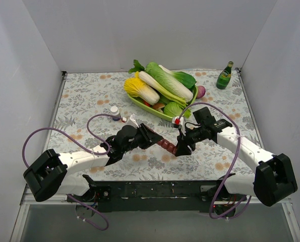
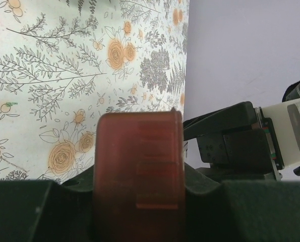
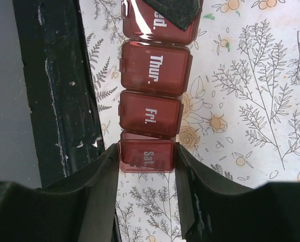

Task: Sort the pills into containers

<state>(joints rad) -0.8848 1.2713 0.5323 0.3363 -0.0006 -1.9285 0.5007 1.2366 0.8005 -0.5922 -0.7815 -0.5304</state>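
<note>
Translucent dark red plastic on the pill organiser [image 3: 151, 108] — smooth and glossy, with bright glints on the lids and white printed day names. Matt black plastic on the fingers [image 3: 102, 191] of the right hand [image 3: 146, 154], dusty and flecked with pale scuffs, and the same dull black, chipped to white in spots, on the bar [image 3: 54, 91] beside it. Flat matt floral print over the counter [image 3: 260, 101] — cloth or paper, hard to tell.

There is one long dark red plastic pill organiser [image 1: 166, 145], four lidded compartments [image 3: 155, 68] showing; one green glass bottle [image 1: 224, 76]; one small white-capped bottle [image 1: 114, 111]; one green vegetable tray [image 1: 142, 106] with perhaps eight vegetables [image 1: 165, 80].
</note>
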